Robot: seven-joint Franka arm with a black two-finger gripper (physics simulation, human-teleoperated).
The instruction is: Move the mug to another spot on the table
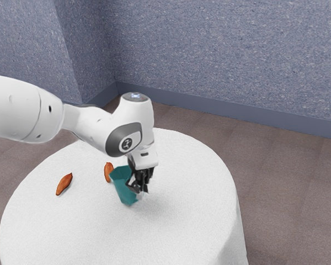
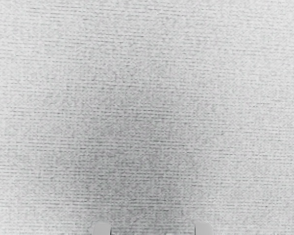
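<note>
- On the round white table (image 1: 198,182), a teal mug (image 1: 123,185) stood slightly tilted, near the middle.
- The black gripper (image 1: 142,186) hung low just beside the mug, on the exterior view's right of it.
- Its pincer was apart, with bare cloth between the fingertips (image 2: 102,228).
- One orange piece (image 1: 108,171) lay close behind the mug; a second orange piece (image 1: 64,184) lay farther toward the exterior view's left.
</note>
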